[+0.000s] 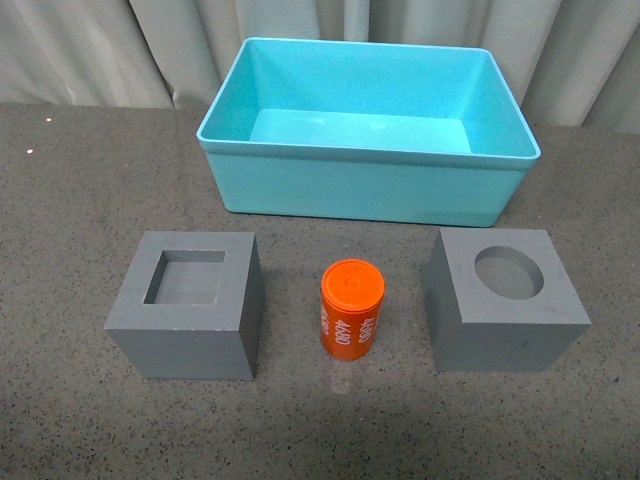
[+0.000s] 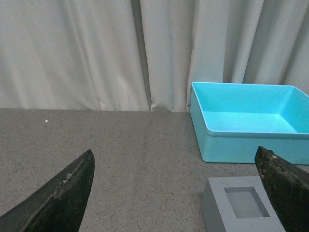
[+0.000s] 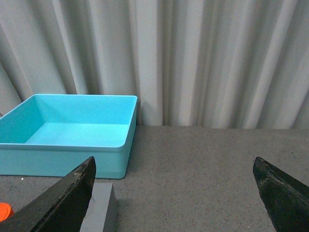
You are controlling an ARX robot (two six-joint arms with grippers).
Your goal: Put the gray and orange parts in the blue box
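On the dark speckled table stand a gray cube with a square recess [image 1: 190,303], a small orange cylinder [image 1: 351,308] with white lettering, and a gray cube with a round recess [image 1: 503,298]. Behind them sits the empty blue box [image 1: 226,110]. Neither arm shows in the front view. My left gripper [image 2: 176,166] is open above bare table, the square-recess cube [image 2: 244,205] by one finger and the blue box [image 2: 241,144] beyond. My right gripper [image 3: 174,169] is open too, with a gray cube's corner [image 3: 102,208], a sliver of the orange cylinder [image 3: 4,210] and the blue box [image 3: 63,159] off to one side.
Pale pleated curtains [image 1: 120,45] hang close behind the table's far edge. Bare tabletop [image 1: 70,190] lies to the left of the blue box and in front of the three parts.
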